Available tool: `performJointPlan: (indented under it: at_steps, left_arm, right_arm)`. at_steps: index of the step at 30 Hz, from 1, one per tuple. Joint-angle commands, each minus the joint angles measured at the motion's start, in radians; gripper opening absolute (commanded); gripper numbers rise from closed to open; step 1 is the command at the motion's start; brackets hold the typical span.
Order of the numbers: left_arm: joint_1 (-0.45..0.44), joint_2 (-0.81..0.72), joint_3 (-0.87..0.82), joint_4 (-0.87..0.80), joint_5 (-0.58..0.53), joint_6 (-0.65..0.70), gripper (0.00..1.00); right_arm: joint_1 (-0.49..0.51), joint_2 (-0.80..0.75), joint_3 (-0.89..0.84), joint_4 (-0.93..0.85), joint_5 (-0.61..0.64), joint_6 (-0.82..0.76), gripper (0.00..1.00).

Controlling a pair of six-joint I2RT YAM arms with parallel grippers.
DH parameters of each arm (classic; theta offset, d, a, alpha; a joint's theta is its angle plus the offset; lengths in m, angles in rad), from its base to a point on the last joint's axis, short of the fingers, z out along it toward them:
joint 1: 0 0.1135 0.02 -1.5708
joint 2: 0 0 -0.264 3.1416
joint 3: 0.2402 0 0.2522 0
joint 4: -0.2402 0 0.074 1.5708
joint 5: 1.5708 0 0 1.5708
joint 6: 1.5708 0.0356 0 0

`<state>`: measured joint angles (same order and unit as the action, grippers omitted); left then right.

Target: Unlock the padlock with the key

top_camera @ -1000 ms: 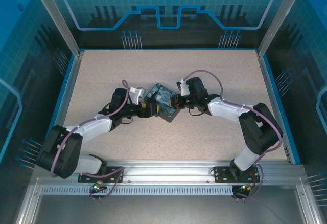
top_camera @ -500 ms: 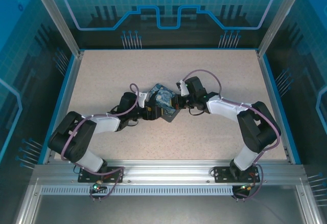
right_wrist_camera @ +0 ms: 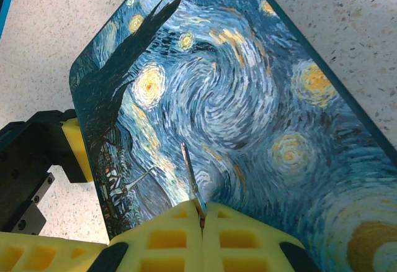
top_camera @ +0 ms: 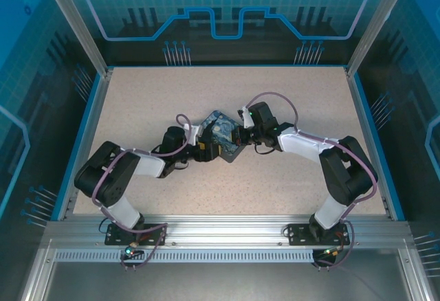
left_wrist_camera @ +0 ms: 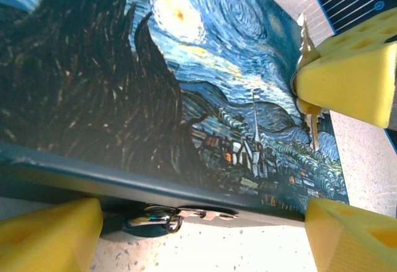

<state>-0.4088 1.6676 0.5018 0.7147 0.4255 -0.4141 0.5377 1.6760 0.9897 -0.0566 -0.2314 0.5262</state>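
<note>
- Yellow foam pads [left_wrist_camera: 49, 231] of the left claw [left_wrist_camera: 201, 222] stand wide apart and hold nothing. The near edge of the tin [right_wrist_camera: 236, 98] runs between them.
- Padlock [left_wrist_camera: 149, 221]: it hangs at that near edge beside a silvery hasp [left_wrist_camera: 205, 213], just inside the left pad and low against the table [top_camera: 289, 95]. Its keyhole cannot be made out.
- Right claw [right_wrist_camera: 201, 213]: it is closed tight on the key [right_wrist_camera: 189, 169]. The thin blade pokes out past the foam, over the painted lid on the tin's right side.
- Change over the last second: the left arm has folded, its elbow swung inward and slightly farther out from its base. Its claw has stayed at the tin's near-left edge. The right claw has barely shifted, perhaps a touch farther.
- What that means, as I judge it: the left arm has settled into a pose that frames the padlock, ready to steady it. The key is in hand but apart from the lock, over the lid rather than at the near edge, so insertion has not begun.
- Next move, likely: the left claw closes on the padlock to present the keyhole, and the right claw carries the blade round to it. The slim key could twist in the soft foam on contact.
</note>
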Motion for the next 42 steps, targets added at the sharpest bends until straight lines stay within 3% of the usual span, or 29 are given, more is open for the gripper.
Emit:
performJointPlan:
  at_steps: [1, 4, 10, 15, 31, 42]
  left_arm:
    - [-0.008, 0.063, -0.071, 0.135, 0.001, 0.014, 0.85]
    - [-0.008, 0.1, -0.105, 0.237, -0.015, 0.011, 0.85]
    - [-0.008, 0.115, -0.11, 0.262, -0.035, 0.017, 0.85]
    - [-0.008, 0.136, -0.088, 0.258, 0.015, 0.019, 0.84]
    - [-0.01, 0.148, -0.014, 0.197, 0.204, 0.003, 0.56]
    - [-0.01, 0.146, 0.01, 0.132, 0.113, -0.007, 0.55]
  right_arm:
    - [0.011, 0.011, 0.019, -0.04, 0.027, -0.017, 0.0]
    - [0.013, 0.008, 0.019, -0.04, 0.03, -0.017, 0.0]
    - [0.016, 0.004, 0.018, -0.04, 0.037, -0.016, 0.0]
    - [0.016, 0.003, 0.019, -0.044, 0.042, -0.018, 0.0]
    - [0.015, 0.01, 0.032, -0.052, 0.039, -0.028, 0.0]
    - [0.016, 0.004, 0.024, -0.046, 0.04, -0.024, 0.0]
